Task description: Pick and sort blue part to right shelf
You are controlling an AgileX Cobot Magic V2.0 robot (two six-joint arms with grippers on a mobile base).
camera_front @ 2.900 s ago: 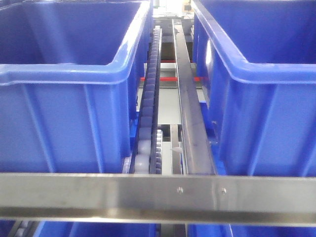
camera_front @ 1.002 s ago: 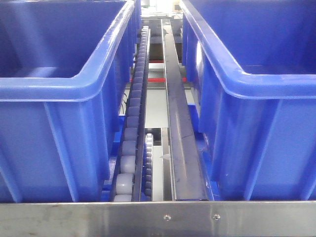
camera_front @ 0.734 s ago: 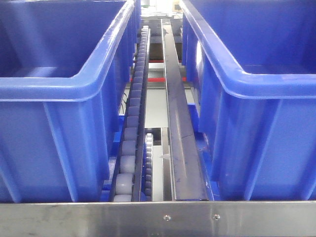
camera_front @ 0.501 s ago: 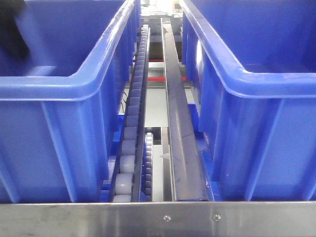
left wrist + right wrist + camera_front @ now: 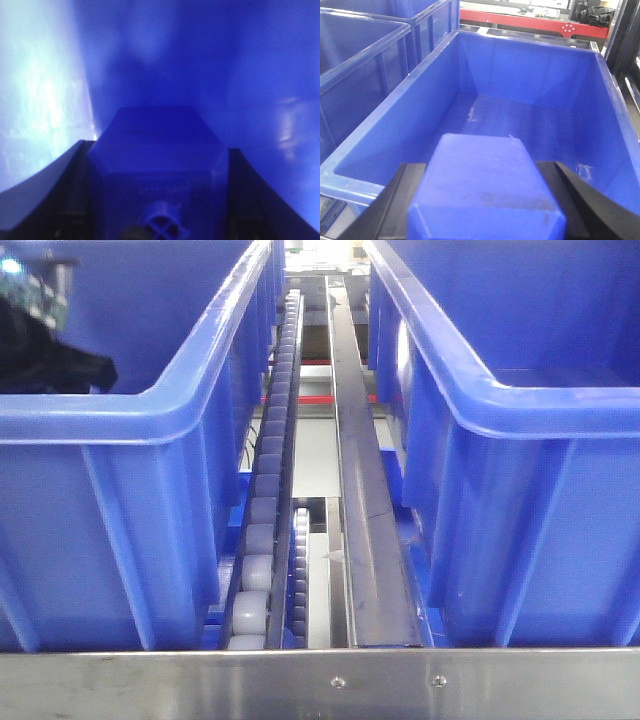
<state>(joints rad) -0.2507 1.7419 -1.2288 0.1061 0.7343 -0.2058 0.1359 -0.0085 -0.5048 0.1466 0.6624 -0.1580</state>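
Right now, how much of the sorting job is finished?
Done: both blocks are picked up. In hand: the left gripper clamps one blue block down inside a bin; the right gripper holds a second block above another bin. Left: letting go of both, since neither lies in a bin yet.

A red beam (image 5: 530,22) spans the background beneath some dark clutter (image 5: 592,12).

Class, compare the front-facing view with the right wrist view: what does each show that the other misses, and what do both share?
Only the front-facing view shows the roller track, the steel guide strip, the riveted front rail and a dark arm at the top left. Only the right wrist view shows the right gripper clamped on a blue part. Both show large blue bins; the wrist view looks down into an empty one.
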